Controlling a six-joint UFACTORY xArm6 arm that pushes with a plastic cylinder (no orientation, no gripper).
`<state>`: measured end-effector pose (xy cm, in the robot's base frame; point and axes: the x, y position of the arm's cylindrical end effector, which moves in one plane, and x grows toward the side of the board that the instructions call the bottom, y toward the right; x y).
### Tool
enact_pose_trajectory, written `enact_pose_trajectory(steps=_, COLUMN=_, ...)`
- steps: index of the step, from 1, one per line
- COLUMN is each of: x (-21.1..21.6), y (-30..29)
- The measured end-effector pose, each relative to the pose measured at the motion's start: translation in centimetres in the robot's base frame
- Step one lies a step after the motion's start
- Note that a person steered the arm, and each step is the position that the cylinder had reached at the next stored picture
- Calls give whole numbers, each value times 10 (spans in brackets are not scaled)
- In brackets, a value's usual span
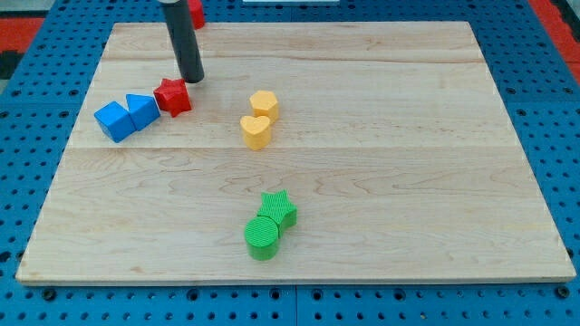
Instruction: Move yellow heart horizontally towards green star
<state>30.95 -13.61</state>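
Note:
The yellow heart point(256, 131) lies near the board's middle, just below and touching a yellow hexagon point(264, 103). The green star point(277, 208) lies lower down, slightly to the right of the heart, touching a green cylinder point(263, 238). My tip point(191, 79) rests on the board at the upper left, just above and right of a red star point(172, 95), well to the left of the yellow heart.
Two blue blocks, a cube point(113, 120) and a smaller wedge-like one point(142, 110), lie left of the red star. A red block point(196, 11) shows partly behind the rod at the board's top edge. The wooden board point(408, 163) sits on a blue pegboard.

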Motion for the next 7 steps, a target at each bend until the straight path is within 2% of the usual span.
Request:
enact_pose_trajectory(steps=2, x=-4, y=6)
enact_pose_trajectory(steps=4, x=8, y=99)
enact_pose_trajectory(steps=5, x=31, y=129)
enact_pose_trajectory(steps=6, x=49, y=99)
enact_pose_trajectory(steps=7, x=54, y=99)
